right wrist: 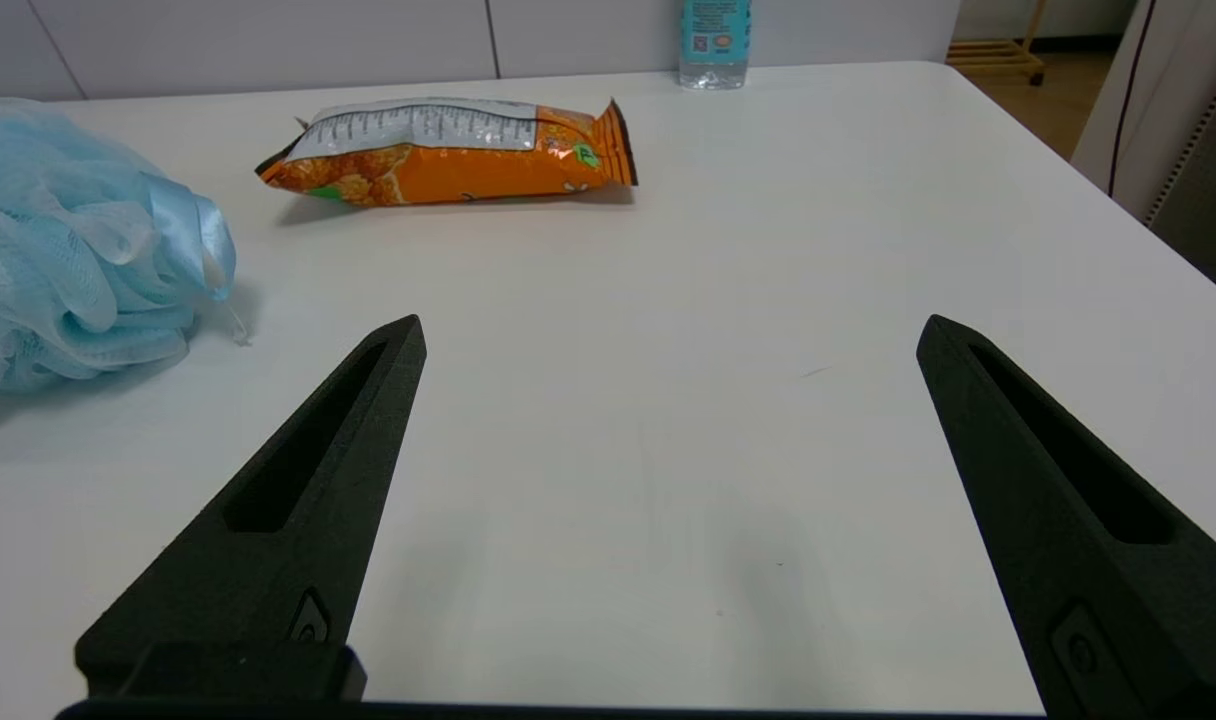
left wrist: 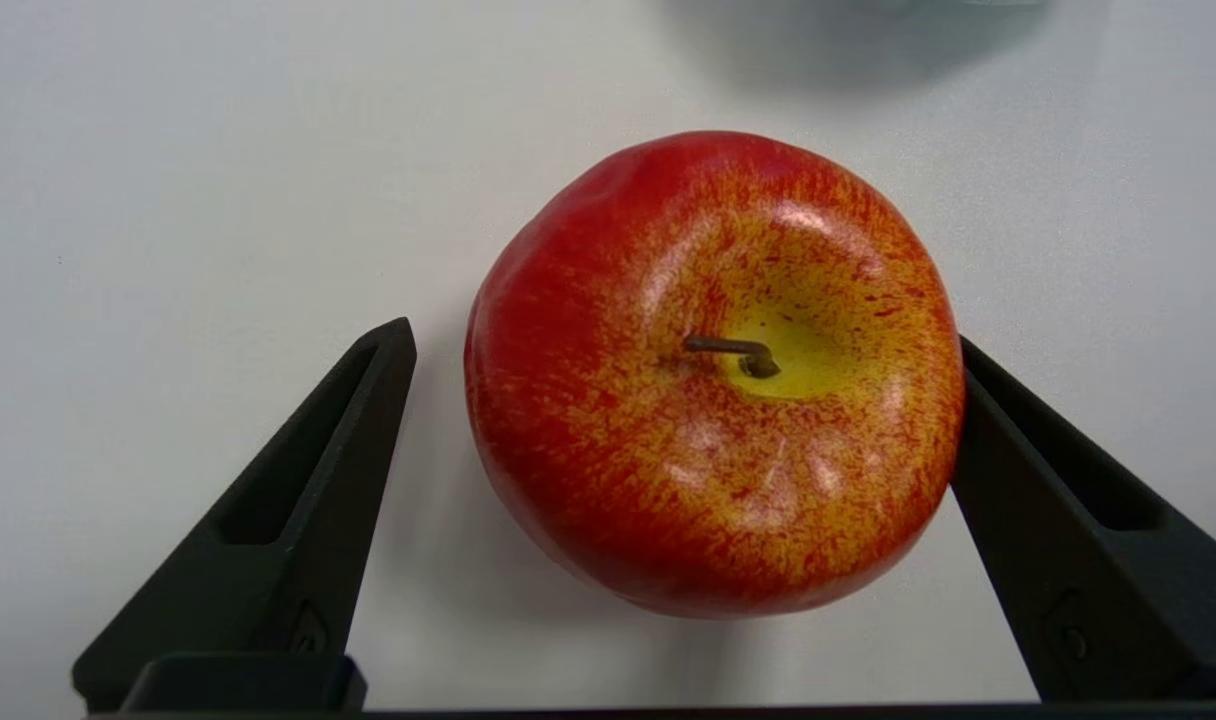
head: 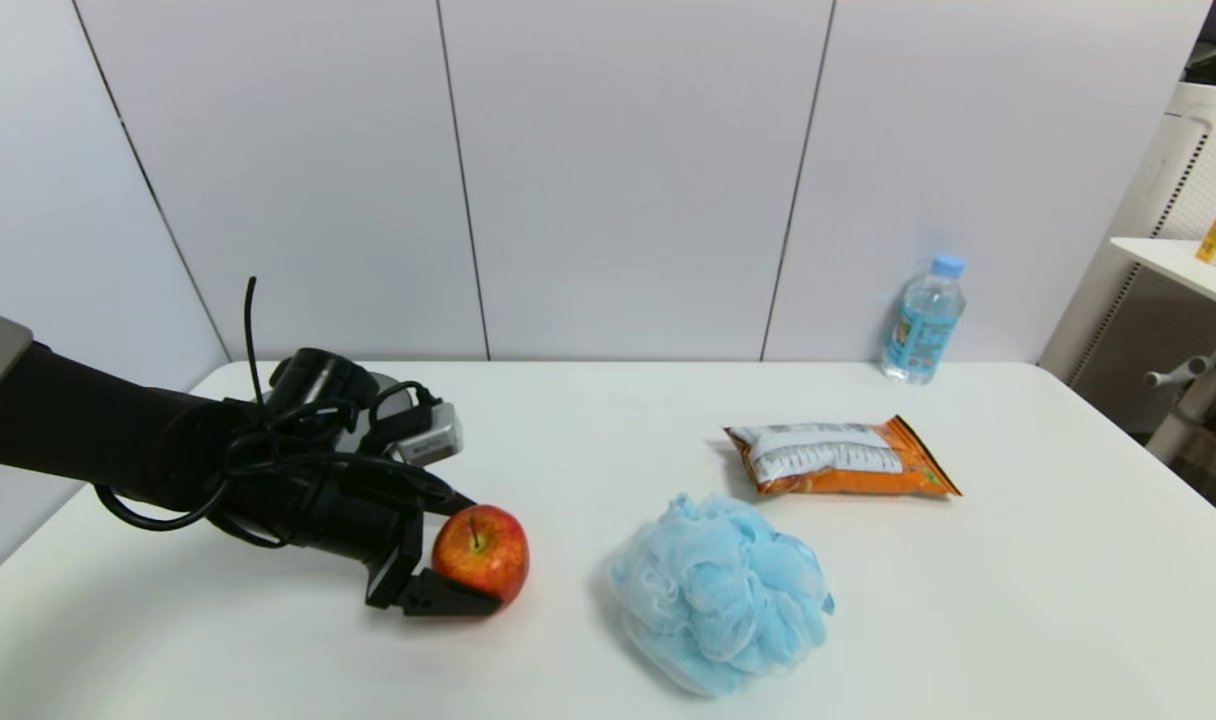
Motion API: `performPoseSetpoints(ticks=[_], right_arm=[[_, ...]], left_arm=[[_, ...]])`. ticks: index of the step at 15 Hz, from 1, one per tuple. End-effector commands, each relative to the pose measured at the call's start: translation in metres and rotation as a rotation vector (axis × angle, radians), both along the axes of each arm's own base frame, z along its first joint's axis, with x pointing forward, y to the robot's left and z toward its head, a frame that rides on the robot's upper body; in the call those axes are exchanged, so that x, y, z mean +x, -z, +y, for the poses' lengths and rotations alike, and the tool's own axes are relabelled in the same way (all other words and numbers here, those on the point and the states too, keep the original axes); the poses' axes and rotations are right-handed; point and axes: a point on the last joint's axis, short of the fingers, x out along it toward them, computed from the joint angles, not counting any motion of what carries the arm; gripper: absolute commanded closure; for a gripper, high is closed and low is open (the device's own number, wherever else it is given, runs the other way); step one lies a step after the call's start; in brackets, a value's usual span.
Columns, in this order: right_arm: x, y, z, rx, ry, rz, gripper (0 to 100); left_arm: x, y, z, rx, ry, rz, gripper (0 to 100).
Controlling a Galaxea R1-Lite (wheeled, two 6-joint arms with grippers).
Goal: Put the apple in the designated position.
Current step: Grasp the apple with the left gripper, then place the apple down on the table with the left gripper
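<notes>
the left gripper (head: 468, 550) is straddling the round red-and-yellow apple (head: 481, 551) on the white table (head: 608, 420), fingers spread wide; one seems to be touching its side, the other standing just apart. to the right are lying a blue mesh puff (head: 720, 590) and an orange snack bag (head: 840, 458), leaving bare tabletop in front and at the left. the right gripper (right wrist: 668, 335) is hanging wide open, parked, farther from the apple.

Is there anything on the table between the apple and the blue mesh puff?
No. In the head view only bare white table lies between the apple and the blue mesh puff.
</notes>
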Motion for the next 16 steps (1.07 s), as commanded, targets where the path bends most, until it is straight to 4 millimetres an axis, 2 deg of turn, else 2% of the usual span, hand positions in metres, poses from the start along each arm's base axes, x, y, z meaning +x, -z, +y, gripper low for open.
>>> performPoseSetpoints(ticks=[1, 2, 3, 8, 10, 12, 14, 16], right_arm=[[0.0, 0.0, 0.0, 0.0, -0.002, 0.001, 0], [0.0, 0.0, 0.0, 0.0, 0.0, 0.001, 0], [0.0, 0.0, 0.0, 0.0, 0.0, 0.001, 0], [0.0, 0.0, 0.0, 0.0, 0.0, 0.001, 0], [0.0, 0.0, 0.0, 0.0, 0.0, 0.001, 0], [0.0, 0.0, 0.0, 0.0, 0.0, 0.001, 0], [0.0, 0.0, 0.0, 0.0, 0.0, 0.001, 0], [0.0, 0.0, 0.0, 0.0, 0.0, 0.001, 0]], left_arm=[[0.0, 0.001, 0.0, -0.001, 0.005, 0.0, 0], [0.0, 0.0, 0.0, 0.0, 0.004, -0.002, 0], [0.0, 0.0, 0.0, -0.001, 0.003, -0.002, 100], [-0.001, -0.003, 0.001, -0.004, -0.003, -0.005, 100], [-0.005, -0.014, 0.002, -0.019, -0.021, -0.018, 100], [-0.005, -0.035, 0.002, -0.047, -0.044, -0.061, 100], [0.011, -0.058, -0.002, -0.079, -0.051, -0.147, 100], [0.04, -0.082, -0.016, -0.115, -0.034, -0.252, 100]])
